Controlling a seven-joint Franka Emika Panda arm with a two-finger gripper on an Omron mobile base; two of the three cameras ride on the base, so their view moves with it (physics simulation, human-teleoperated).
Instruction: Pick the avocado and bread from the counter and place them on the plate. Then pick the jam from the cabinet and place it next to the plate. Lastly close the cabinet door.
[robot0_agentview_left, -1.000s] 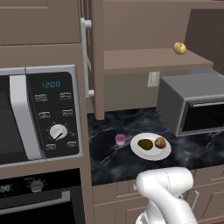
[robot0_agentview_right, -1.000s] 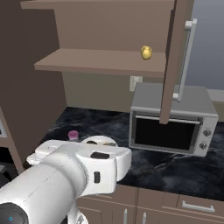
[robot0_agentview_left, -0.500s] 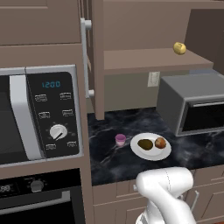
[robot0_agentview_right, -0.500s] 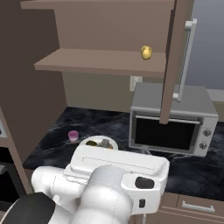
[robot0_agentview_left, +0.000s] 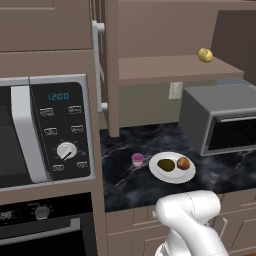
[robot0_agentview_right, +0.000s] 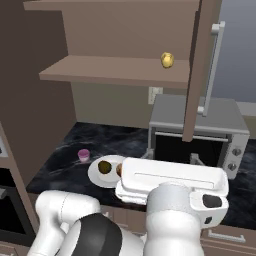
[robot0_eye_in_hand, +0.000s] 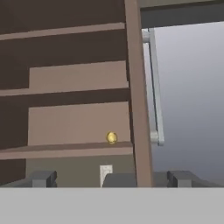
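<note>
1. Two small food lumps lie on the plain round white plate (robot0_agentview_left: 172, 173), which rests on the black marble-look counter with thin white veins (robot0_agentview_left: 125, 180): the dark olive-brown egg-shaped avocado (robot0_agentview_left: 166, 164) on its left part and the round orange-brown bread (robot0_agentview_left: 183, 163) just beside it on the right.
2. The tiny squat pink jam jar with a purple lid (robot0_agentview_left: 137, 159) stands upright on the counter just to the left of the plate, near its rim but apart from it.
3. The brown wooden wall cabinet with several inner shelves (robot0_agentview_left: 170, 67) stands open. Its left brown recessed-panel door with a long silver bar handle (robot0_agentview_left: 111, 65) is swung out edge-on in the left base view, and the matching right door (robot0_agentview_right: 200, 70) is swung out likewise in the right base view.
4. A small yellow round ball (robot0_agentview_left: 205, 55) sits on the lowest shelf toward its right end.
5. A grey toaster oven with a dark glass front (robot0_agentview_right: 200, 131) stands on the counter under the shelf, right of the plate.
6. A silver-and-black microwave with a lit display (robot0_agentview_left: 45, 130) sits built in to the left, above a dark oven front (robot0_agentview_left: 45, 235).
7. The gripper (robot0_eye_in_hand: 111, 178) points up at the open cabinet, its two dark fingertips (robot0_eye_in_hand: 43, 178) set wide apart with nothing between them; in the hand view the right door's edge and handle rise between them.
</note>
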